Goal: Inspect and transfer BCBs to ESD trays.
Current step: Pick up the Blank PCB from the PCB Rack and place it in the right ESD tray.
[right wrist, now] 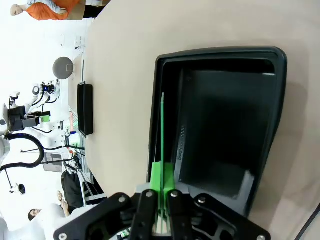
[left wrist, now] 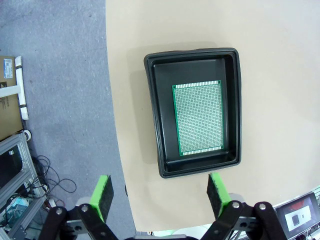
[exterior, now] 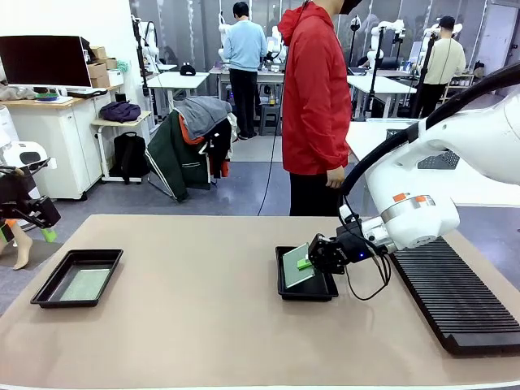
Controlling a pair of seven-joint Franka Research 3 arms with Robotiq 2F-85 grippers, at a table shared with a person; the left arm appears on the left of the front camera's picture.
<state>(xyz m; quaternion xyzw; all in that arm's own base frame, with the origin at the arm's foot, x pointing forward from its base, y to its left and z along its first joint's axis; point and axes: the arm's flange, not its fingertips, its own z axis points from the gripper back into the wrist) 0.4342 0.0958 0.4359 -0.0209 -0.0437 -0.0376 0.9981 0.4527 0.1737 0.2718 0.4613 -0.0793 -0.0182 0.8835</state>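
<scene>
Placement is the step in hand, by my reading: the right gripper [exterior: 315, 257], black with green pads, is pinching a thin flat green circuit board [exterior: 297, 266] by one edge and holding it tilted over the shallow black plastic tray [exterior: 305, 290] lying just left of the long black ribbed rack [exterior: 459, 296]. In the right wrist view that board [right wrist: 162, 135] is showing edge-on as a thin green line above the tray's near wall [right wrist: 156, 125], with the dark tray floor [right wrist: 225, 125] beside it looking bare. The next move probably calls for laying the board flat and lowering it inside the raised rim before the pads let go, since a corner resting on the flared wall would leave it propped. Room is ample there: the board is clearly smaller than the floor, though the rack is standing close on the tray's right. Well left of the rack, near the table's left edge, a second identical black tray [exterior: 78, 278] is already carrying a pale green-grey board [exterior: 84, 283] lying flat. The left gripper [left wrist: 159, 194] is hovering beside it with its green pads [left wrist: 103, 194] spread wide and nothing between them. Between the two trays the tan tabletop [exterior: 203, 325] is giving open space for either arm.
</scene>
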